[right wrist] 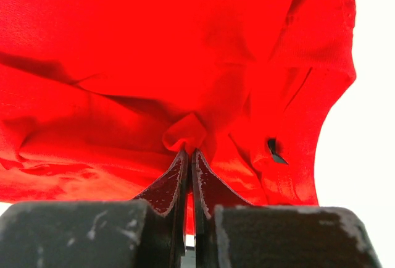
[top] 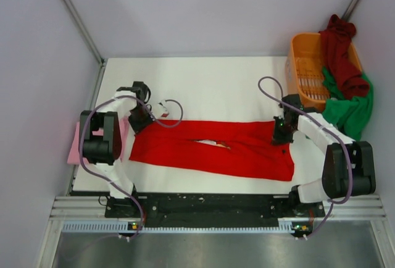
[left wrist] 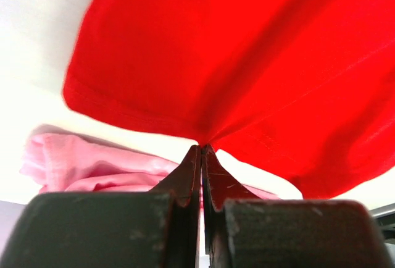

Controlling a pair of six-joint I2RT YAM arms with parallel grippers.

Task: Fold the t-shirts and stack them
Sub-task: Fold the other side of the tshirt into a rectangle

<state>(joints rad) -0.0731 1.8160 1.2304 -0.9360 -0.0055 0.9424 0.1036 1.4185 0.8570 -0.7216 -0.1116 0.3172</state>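
Bright red cloth t-shirt lies stretched across my white table; I see left gripper and right gripper each pinching its fabric.

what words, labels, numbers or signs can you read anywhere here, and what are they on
No text here can be read.
On the red t-shirt, a white patch shows in the gap of the fold: too small to read.
A small dark tab on the red cloth in the right wrist view: no letters visible.
The orange basket: no label visible.
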